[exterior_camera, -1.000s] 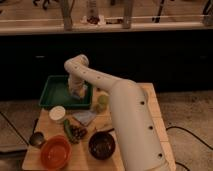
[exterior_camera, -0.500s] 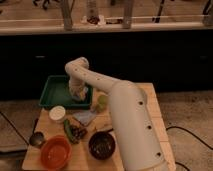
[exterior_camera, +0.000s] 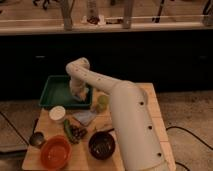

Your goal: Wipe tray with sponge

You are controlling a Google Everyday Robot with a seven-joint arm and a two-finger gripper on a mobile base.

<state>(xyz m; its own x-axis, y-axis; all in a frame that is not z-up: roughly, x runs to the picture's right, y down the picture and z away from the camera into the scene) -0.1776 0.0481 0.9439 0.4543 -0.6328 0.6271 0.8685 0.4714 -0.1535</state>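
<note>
Tray (exterior_camera: 54,94) sits right under the pincer (exterior_camera: 80,96), which is angled down so the sponge (exterior_camera: 84,93) at its tip meets the tray floor, probably for wiping. Can't tell if the pincer's clamped or spread.

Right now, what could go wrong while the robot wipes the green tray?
1. The gripper is down at the right end of the tray, close to its rim. A wide stroke might hit the rim and shove the tray.
2. The yellow-green lump sits just outside that corner, beside the arm, so the arm could knock it.
3. The pale sponge seems to be at the gripper, mostly hidden, so it could slip away unnoticed.
</note>
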